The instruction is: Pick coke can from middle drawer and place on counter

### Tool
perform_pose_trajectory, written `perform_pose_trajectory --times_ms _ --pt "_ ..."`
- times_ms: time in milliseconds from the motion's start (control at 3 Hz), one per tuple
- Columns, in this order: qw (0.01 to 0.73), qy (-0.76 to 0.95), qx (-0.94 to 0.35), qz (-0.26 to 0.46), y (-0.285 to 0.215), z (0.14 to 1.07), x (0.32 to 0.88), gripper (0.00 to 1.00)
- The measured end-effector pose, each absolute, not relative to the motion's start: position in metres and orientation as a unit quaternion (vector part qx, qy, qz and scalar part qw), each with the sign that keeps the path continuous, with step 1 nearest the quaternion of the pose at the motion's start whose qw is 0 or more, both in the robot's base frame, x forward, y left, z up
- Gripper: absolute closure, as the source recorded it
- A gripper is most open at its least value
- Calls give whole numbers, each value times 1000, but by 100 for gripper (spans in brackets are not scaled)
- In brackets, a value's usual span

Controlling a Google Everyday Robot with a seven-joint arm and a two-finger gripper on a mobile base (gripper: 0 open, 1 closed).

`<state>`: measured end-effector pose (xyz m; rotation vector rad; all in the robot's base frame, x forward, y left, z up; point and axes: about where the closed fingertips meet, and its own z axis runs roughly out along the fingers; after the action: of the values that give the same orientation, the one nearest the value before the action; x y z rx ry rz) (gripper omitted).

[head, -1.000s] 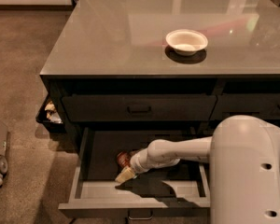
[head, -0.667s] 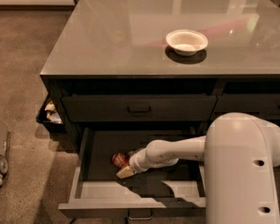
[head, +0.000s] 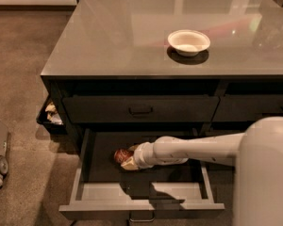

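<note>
Reaching inside middle drawer point(head: 108, 192): gripper point(head: 130, 162) against coke can point(head: 121, 154), can at ten o'clock, long axis seemingly nine-to-three; grip state cannot tell.

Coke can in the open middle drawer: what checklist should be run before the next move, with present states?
1. Middle drawer pulled out: ok.
2. Coke can visible on the drawer floor: ok.
3. Gripper inside the drawer, right at the can: ok.
4. Can held firmly enough to lift: cannot tell.
5. Upper drawer shut, out of the lift path: ok.
6. Counter has bare surface left of the white bowl: ok.
</note>
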<state>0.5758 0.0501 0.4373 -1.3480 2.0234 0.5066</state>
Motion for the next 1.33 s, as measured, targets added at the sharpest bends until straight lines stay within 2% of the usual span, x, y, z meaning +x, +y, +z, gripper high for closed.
perform_pose_trajectory --times_ms 667,1333 --pt "404 697 -557 203 18 569 599 100" --pt "437 613 -631 188 -25 706 617 100"
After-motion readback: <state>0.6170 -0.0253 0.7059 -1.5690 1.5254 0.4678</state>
